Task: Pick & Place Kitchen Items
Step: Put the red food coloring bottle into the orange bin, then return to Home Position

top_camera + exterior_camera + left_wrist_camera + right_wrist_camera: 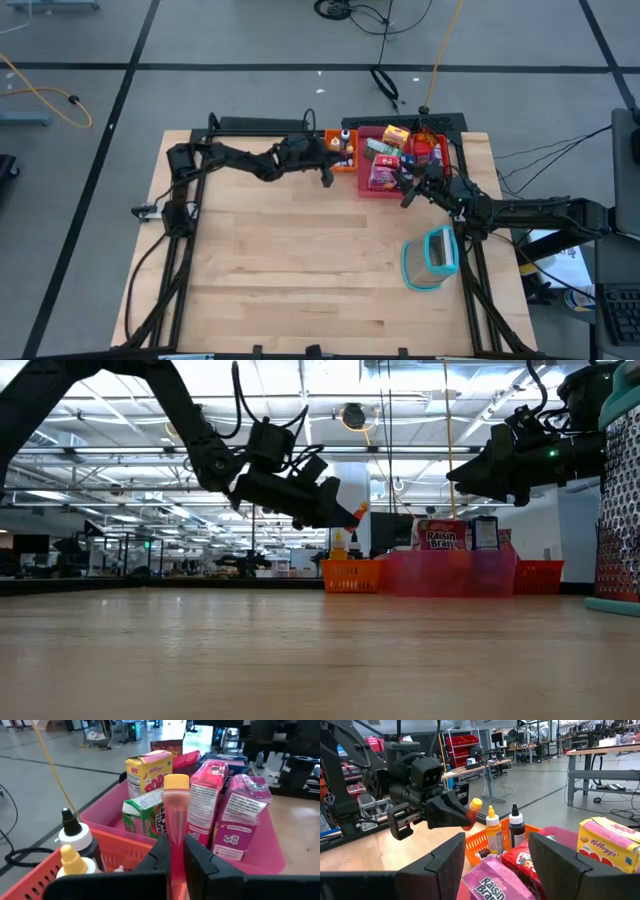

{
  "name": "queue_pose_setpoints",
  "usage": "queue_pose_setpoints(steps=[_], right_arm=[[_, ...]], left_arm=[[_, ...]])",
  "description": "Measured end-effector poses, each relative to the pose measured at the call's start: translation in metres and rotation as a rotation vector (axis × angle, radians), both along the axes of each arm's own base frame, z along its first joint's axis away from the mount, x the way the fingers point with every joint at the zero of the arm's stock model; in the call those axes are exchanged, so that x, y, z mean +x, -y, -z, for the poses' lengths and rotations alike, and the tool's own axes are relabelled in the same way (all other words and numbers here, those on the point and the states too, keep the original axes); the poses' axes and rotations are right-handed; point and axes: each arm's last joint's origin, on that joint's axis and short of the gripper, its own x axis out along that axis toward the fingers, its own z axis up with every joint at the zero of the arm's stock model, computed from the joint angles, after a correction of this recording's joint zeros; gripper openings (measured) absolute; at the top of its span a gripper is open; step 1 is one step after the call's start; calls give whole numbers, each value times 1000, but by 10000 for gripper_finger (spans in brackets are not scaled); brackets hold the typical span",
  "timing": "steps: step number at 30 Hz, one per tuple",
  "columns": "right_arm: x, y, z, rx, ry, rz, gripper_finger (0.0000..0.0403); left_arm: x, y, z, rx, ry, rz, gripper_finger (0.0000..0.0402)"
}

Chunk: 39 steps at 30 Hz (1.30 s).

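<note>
Clearly the left gripper [175, 852] is clamped tight on a slim red bottle [176, 815] with a yellow cap, its long axis running across the fingers and tilted, held in the air. Just beneath and ahead of those fingers sits the orange tray [343, 155] with two more small bottles [504, 831]; beyond it the pink tray [260, 855] is packed with cartons [202, 802]. The right gripper [495, 857] hovers over the pink tray, fingers spread wide and empty. Bare tabletop [290, 260] lies behind the left gripper, well away from the tray walls, giving free room to carry the bottle off.
</note>
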Motion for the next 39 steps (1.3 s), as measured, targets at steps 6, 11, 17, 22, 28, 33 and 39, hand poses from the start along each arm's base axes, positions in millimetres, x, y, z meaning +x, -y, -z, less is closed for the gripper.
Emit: queue_pose_setpoints(steps=[6, 11, 17, 22, 28, 33, 39], right_arm=[[0, 0, 0, -3, 2, 1, 210], [0, 0, 0, -16, -8, 1, 210], [0, 0, 0, -16, -7, 1, 210], [0, 0, 0, -16, -8, 2, 210], [0, 0, 0, -16, -8, 2, 210], [0, 0, 0, -16, -8, 2, 210], [0, 0, -1, -18, -3, 1, 210]], left_arm=[[-3, -9, -1, 8, -5, -48, 31], [-5, -12, -1, -8, 0, -66, 10], [-5, -13, -1, -10, -1, -83, 31], [-6, -14, 0, -5, -9, -128, 82], [-6, -14, 0, -6, -9, -128, 118], [-6, -14, 0, -7, -9, -135, 122], [-10, -8, -18, -27, -7, -75, 118]])
